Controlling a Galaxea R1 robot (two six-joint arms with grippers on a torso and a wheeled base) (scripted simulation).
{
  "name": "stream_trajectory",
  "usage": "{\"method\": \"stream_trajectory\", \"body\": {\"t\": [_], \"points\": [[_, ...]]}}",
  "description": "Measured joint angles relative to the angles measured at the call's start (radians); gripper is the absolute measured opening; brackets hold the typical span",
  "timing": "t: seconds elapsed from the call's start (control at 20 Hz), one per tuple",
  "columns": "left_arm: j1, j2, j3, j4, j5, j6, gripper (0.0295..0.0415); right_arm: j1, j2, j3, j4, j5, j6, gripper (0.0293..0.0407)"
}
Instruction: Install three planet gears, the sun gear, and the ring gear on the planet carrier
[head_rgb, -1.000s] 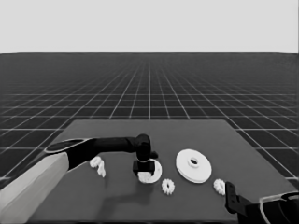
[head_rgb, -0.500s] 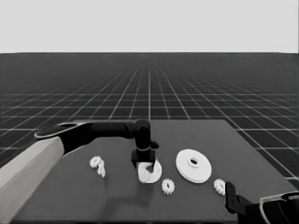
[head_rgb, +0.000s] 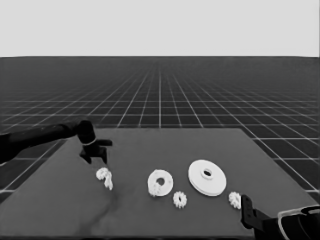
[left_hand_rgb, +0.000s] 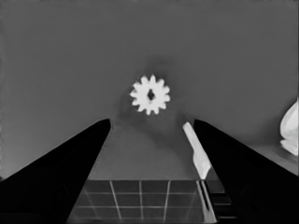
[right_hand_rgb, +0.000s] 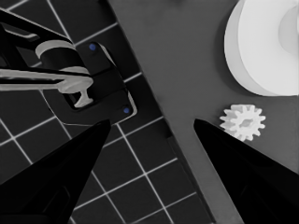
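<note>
- The left gripper (head_rgb: 95, 159) hangs over the table's (head_rgb: 150, 215) left part, its two black fingers spread wide with nothing between them.
- Just below it lie a small toothed gear (head_rgb: 103, 174) and a thin white piece (head_rgb: 108, 183), with a clear gap between them; from the wrist the gear (left_hand_rgb: 150, 94) shows a knobbly rim and a dark centre hole.
- The smaller round part (head_rgb: 160, 182) sits mid-table, flat, with a dark hole and a toothed gear seated on its near edge.
- Another gear (head_rgb: 180, 199) lies just in front of it.
- The larger round part (head_rgb: 207, 177), thick-rimmed with a raised centre, lies to the right.
- A last gear (head_rgb: 234, 199) rests near the parked right gripper (head_rgb: 247, 210), whose fingers are apart and hold nothing.
</note>
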Motion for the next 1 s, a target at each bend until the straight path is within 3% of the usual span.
{"method": "stream_trajectory", "body": {"t": [0.05, 0.15, 0.5, 0.6, 1.0], "points": [[0.072, 0.019, -0.042, 0.054, -0.057, 0.017, 0.0385, 0.000, 0.000, 0.000, 0.000, 0.000, 0.000, 0.0385], [0.152, 0.050, -0.108, 0.098, -0.116, 0.041, 0.0385, 0.000, 0.000, 0.000, 0.000, 0.000, 0.000, 0.0385], [0.185, 0.072, -0.153, 0.115, -0.147, 0.059, 0.0385, 0.000, 0.000, 0.000, 0.000, 0.000, 0.000, 0.0385], [0.186, 0.072, -0.154, 0.116, -0.148, 0.059, 0.0314, 0.000, 0.000, 0.000, 0.000, 0.000, 0.000, 0.0385], [0.185, 0.072, -0.154, 0.116, -0.148, 0.059, 0.0312, 0.000, 0.000, 0.000, 0.000, 0.000, 0.000, 0.0385]]}}
